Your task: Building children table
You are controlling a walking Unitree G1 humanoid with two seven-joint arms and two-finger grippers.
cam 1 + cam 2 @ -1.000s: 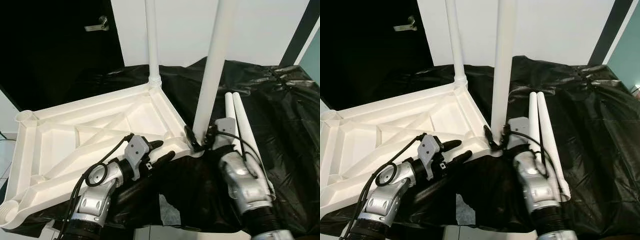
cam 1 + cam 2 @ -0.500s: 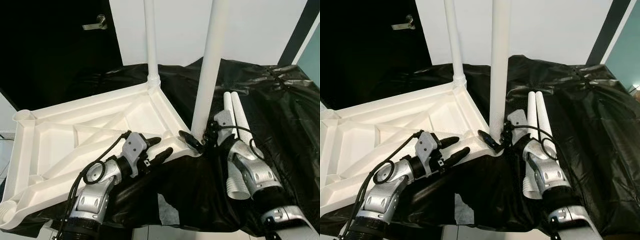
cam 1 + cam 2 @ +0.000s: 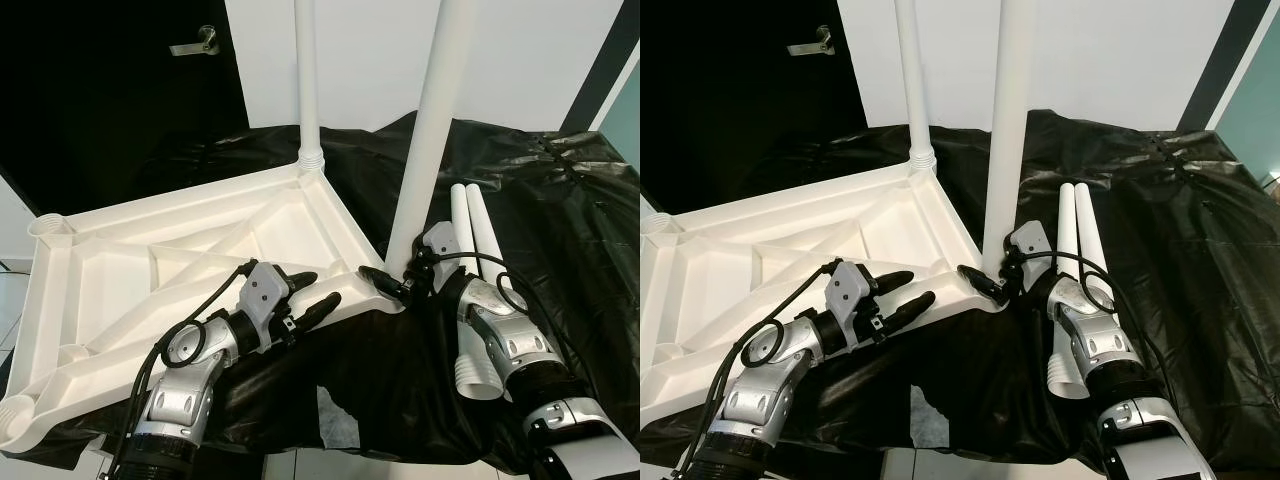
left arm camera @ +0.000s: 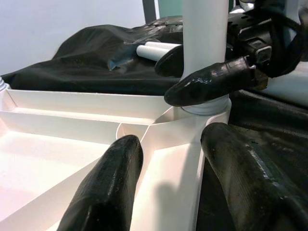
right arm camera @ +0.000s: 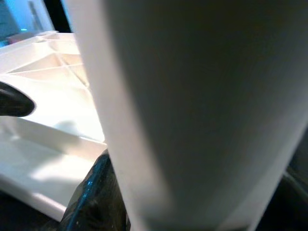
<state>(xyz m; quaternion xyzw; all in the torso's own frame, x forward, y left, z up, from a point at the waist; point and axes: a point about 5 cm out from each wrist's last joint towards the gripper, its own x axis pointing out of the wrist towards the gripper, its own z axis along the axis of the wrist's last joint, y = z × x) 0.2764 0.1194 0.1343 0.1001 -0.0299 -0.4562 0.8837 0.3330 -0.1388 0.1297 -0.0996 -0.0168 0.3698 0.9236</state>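
Left eye view: right gripper fingers clamp the upright white plastic tube leg at its base in the upturned white plastic tabletop, whose edge lies between the left gripper's 2 spread fingers.

No legible text, label or number anywhere

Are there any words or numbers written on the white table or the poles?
None: no words, numbers or labels can be read on the upturned white tabletop, the upright legs, the loose legs or the black sheet.
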